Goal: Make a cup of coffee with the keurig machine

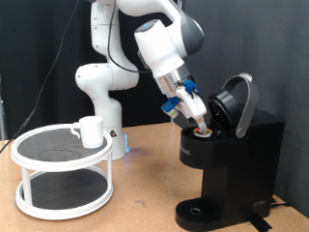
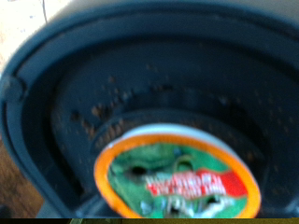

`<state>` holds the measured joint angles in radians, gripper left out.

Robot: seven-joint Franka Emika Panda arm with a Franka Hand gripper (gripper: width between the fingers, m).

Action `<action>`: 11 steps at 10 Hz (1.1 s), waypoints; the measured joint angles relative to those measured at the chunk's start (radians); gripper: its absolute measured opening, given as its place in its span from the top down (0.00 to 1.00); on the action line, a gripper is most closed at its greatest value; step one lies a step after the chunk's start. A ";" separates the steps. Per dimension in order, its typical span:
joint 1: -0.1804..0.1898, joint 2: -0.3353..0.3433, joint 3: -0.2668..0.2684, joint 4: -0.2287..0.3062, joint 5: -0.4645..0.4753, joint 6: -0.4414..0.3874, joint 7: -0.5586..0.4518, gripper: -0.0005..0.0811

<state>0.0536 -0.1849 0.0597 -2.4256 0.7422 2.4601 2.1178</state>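
The keurig machine (image 1: 230,159) stands at the exterior view's right, black, with its rounded lid (image 1: 241,101) hinged up and open. My gripper (image 1: 197,118) reaches down at a slant into the open pod chamber under that lid. The wrist view looks straight into the black chamber (image 2: 131,75), flecked with coffee grounds. A pod (image 2: 177,179) with an orange rim and a green and red foil top lies there, close to the camera; my fingers do not show in this view. The cup (image 1: 91,130), a small white mug, sits on a round rack at the exterior view's left.
The white two-tier round wire rack (image 1: 39,159) holding the cup stands on the wooden table (image 1: 145,198). The arm's white base (image 1: 101,92) rises behind it. A black curtain hangs at the back. The machine's round drip base (image 1: 198,213) carries nothing.
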 joint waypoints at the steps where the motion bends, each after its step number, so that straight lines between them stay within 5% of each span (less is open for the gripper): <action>1: -0.001 -0.016 -0.013 0.001 0.028 -0.042 -0.034 0.10; 5: -0.012 -0.125 -0.078 0.012 0.038 -0.230 -0.052 0.09; 8: -0.012 -0.123 -0.080 0.017 0.030 -0.270 -0.052 0.09; 11: -0.011 -0.139 -0.090 0.077 0.070 -0.314 -0.052 0.09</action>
<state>0.0422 -0.3243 -0.0300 -2.3490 0.8124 2.1460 2.0660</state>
